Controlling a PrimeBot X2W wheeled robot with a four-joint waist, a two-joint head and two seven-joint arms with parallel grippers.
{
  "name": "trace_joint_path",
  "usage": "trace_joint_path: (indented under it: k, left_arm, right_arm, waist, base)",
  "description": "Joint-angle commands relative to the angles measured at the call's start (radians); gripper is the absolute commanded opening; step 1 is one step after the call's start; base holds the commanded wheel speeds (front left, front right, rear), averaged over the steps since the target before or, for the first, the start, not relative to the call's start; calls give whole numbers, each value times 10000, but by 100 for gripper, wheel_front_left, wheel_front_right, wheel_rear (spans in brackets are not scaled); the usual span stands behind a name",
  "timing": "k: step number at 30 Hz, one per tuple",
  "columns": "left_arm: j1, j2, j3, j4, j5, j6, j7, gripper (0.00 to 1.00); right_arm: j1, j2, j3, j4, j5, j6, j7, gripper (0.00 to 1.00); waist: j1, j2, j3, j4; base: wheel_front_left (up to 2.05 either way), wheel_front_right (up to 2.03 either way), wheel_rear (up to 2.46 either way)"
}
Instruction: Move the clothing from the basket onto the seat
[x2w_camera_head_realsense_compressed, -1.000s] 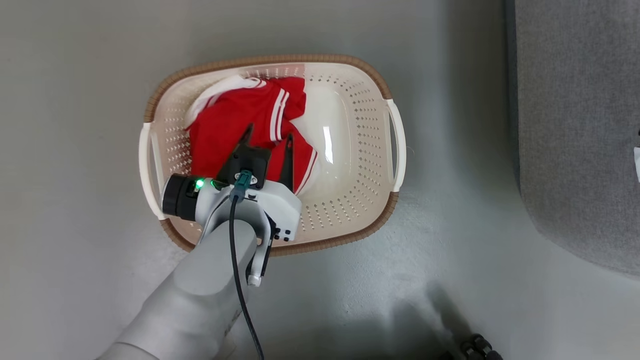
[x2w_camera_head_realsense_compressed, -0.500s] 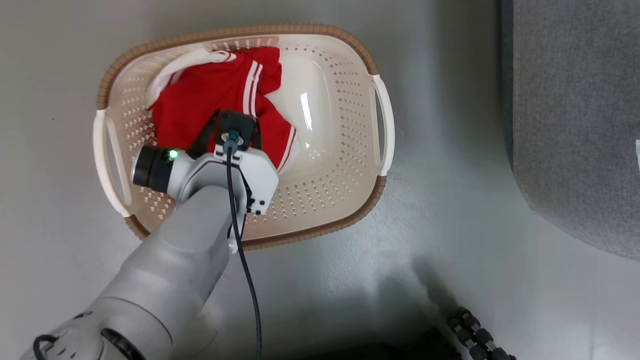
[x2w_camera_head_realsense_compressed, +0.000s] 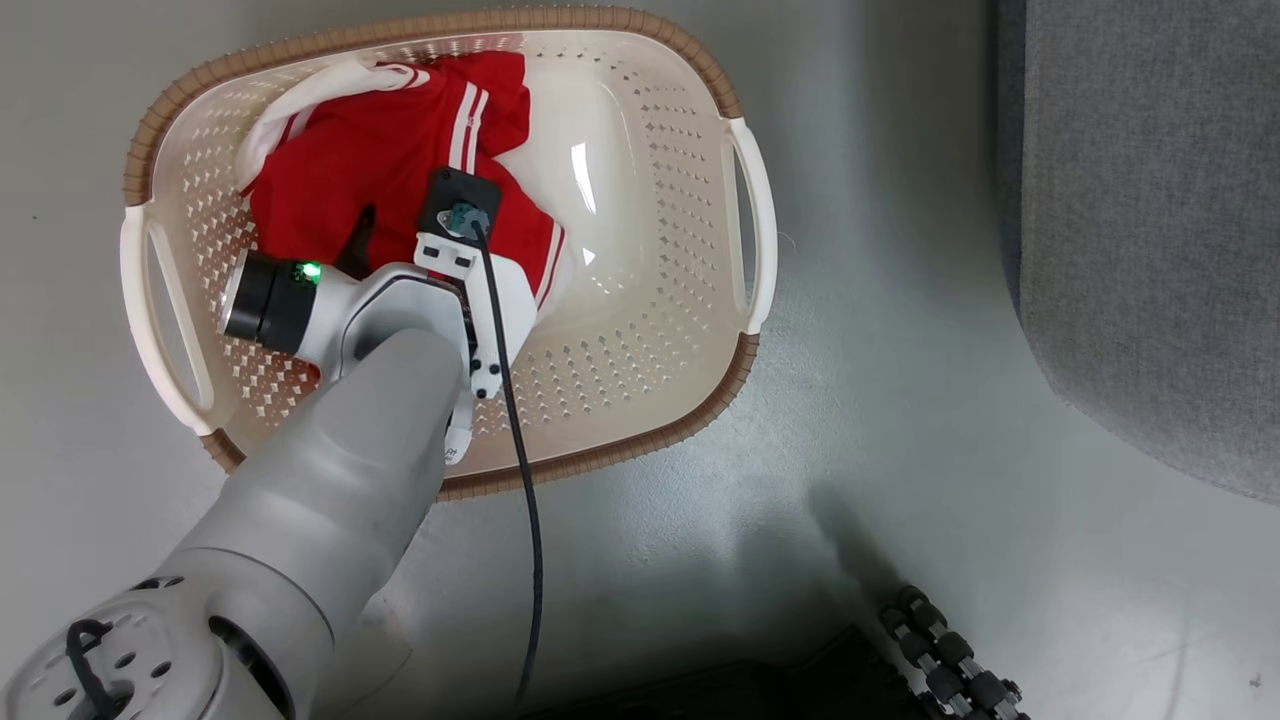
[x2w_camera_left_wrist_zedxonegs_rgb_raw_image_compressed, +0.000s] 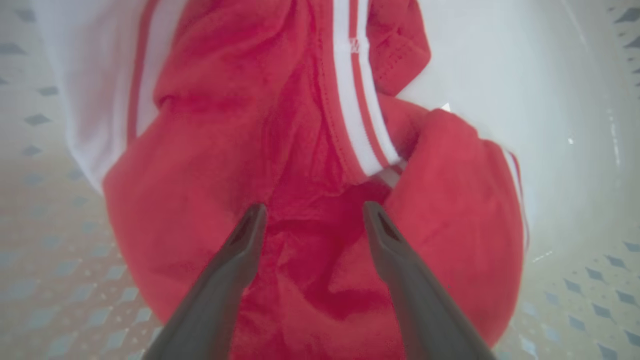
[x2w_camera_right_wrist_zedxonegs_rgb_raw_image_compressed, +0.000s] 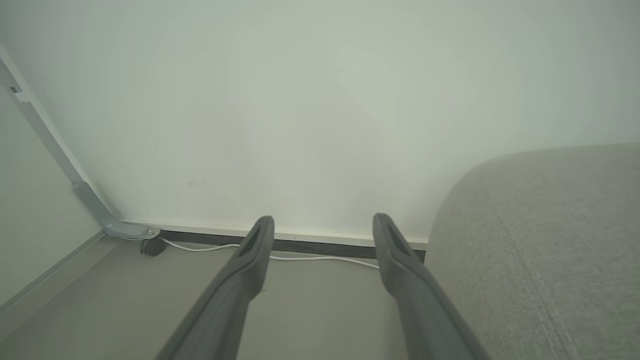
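The red clothing (x2w_camera_head_realsense_compressed: 360, 170) with white striped trim lies bunched in the far left part of the cream basket (x2w_camera_head_realsense_compressed: 640, 330). My left arm reaches down into the basket, and its wrist (x2w_camera_head_realsense_compressed: 440, 290) covers most of the fingers in the head view. In the left wrist view, my left gripper (x2w_camera_left_wrist_zedxonegs_rgb_raw_image_compressed: 314, 210) is open, both fingertips pressed into the red clothing (x2w_camera_left_wrist_zedxonegs_rgb_raw_image_compressed: 300, 150), with a fold between them. The grey seat (x2w_camera_head_realsense_compressed: 1150, 200) stands to the basket's right. My right gripper (x2w_camera_right_wrist_zedxonegs_rgb_raw_image_compressed: 324, 220) is open and holds nothing, out in the air beside the seat (x2w_camera_right_wrist_zedxonegs_rgb_raw_image_compressed: 540, 240).
The basket stands on a pale grey floor (x2w_camera_head_realsense_compressed: 900, 420). A black ribbed part (x2w_camera_head_realsense_compressed: 950, 660) shows at the lower right of the head view. In the right wrist view, a white cable (x2w_camera_right_wrist_zedxonegs_rgb_raw_image_compressed: 300, 257) runs along the wall's base and a grey metal bar (x2w_camera_right_wrist_zedxonegs_rgb_raw_image_compressed: 85, 195) slants at the left.
The head camera has shifted, so the basket sits higher and further left in the picture. My left wrist has tipped downward and the open fingers have sunk onto the red clothing.
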Motion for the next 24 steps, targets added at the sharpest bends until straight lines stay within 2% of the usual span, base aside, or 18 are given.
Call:
trace_joint_path:
  k: [1, 5, 9, 16, 20, 22, 23, 24]
  left_arm:
    - [-44, 35, -9, -11, -81, 146, 114, 100]
    - [-156, 35, -343, 108, 60, 385, 755, 100]
    - [-231, 35, -564, 196, 332, 400, 1514, 100]
    - [-212, 35, -714, 316, 864, 4, 2477, 100]
    - [-204, 35, -735, 567, 1032, -368, 2584, 98]
    - [-188, 35, -739, 726, 1038, -539, 2527, 38]
    - [-179, 35, -742, 810, 1083, -658, 2538, 0]
    - [-168, 35, -744, 886, 1111, -784, 2574, 0]
  right_arm:
    - [427, -159, 37, -295, 76, 27, -53, 100]
    - [547, -197, -72, -462, 94, 27, -53, 100]
    - [675, -189, -177, -591, 103, 27, -53, 100]
    - [794, -175, -313, -612, 122, 27, -53, 100]
    - [825, -205, -385, -630, 139, 27, -53, 100]
    - [836, -214, -431, -631, 147, 27, -53, 100]
    - [835, -205, -463, -625, 166, 27, -53, 100]
    - [831, -209, -492, -616, 171, 27, -53, 100]
  waist:
    - [0, 0, 5, -4]
    - [0, 0, 19, -17]
    - [0, 0, 39, -33]
    - [0, 0, 52, -24]
    - [0, 0, 55, -32]
    - [0, 0, 44, -54]
    - [0, 0, 41, -70]
    - [0, 0, 38, -79]
  base:
    - [0, 0, 0]
    - [0, 0, 0]
    - [0, 0, 0]
    - [0, 0, 0]
    - [0, 0, 0]
    - [0, 0, 0]
    - [0, 0, 0]
    - [0, 0, 0]
